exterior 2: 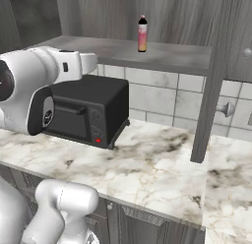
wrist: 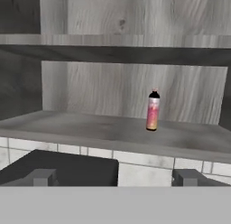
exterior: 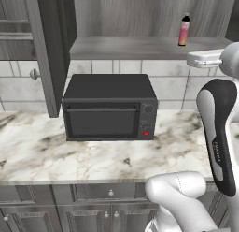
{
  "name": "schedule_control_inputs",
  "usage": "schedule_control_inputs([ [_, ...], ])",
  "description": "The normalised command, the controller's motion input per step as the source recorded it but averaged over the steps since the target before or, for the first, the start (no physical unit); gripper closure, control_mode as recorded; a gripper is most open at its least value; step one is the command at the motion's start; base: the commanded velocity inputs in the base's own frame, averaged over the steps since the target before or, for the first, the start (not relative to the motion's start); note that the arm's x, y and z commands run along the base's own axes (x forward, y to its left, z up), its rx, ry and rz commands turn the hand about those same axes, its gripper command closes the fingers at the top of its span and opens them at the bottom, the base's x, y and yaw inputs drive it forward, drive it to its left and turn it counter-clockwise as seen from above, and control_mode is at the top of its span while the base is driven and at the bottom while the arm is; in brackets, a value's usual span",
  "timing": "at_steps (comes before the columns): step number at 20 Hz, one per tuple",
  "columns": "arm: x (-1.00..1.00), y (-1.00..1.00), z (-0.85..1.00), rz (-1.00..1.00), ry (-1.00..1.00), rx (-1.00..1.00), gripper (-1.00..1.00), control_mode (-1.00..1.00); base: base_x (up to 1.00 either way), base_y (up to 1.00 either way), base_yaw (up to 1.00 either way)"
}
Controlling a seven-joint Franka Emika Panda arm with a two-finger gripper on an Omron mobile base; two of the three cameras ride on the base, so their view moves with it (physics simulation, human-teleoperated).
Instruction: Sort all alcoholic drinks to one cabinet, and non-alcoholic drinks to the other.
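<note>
A small pink bottle with a black neck [exterior: 184, 30] [exterior 2: 142, 34] [wrist: 153, 111], a non-alcoholic drink, stands upright on the grey shelf floor of an open wall cabinet [exterior: 135, 47] [exterior 2: 167, 55] [wrist: 81, 126]. My gripper [wrist: 116, 177] is open and empty. It hovers in front of the shelf and a little below it, well short of the bottle. Its two dark fingertips [wrist: 43, 176] stand wide apart in the hand view. The alcoholic drinks are out of view.
A black microwave [exterior: 109, 107] [exterior 2: 91, 115] [wrist: 63, 166] sits on the marble counter [exterior: 93, 156] [exterior 2: 157, 169] under the shelf. The cabinet's open doors hang beside it [exterior: 49, 53] [exterior 2: 216, 76], each with a round knob. A second shelf [wrist: 113, 40] runs above.
</note>
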Motion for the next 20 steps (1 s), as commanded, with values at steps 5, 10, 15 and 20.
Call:
schedule_control_inputs([
  [5,-0.13,0.2,0.0,0.0,0.08,0.0,-1.0,-1.0,0.0,0.0,0.0],
  [10,-0.07,0.1,-0.09,-0.02,0.01,0.0,-1.0,-1.0,0.0,0.0,0.0],
  [15,-0.13,0.0,-0.11,-0.06,0.0,0.0,-1.0,-1.0,0.0,0.0,0.0],
  [20,-0.18,-0.01,-0.06,-0.06,0.0,0.0,-1.0,-1.0,0.0,0.0,0.0],
])
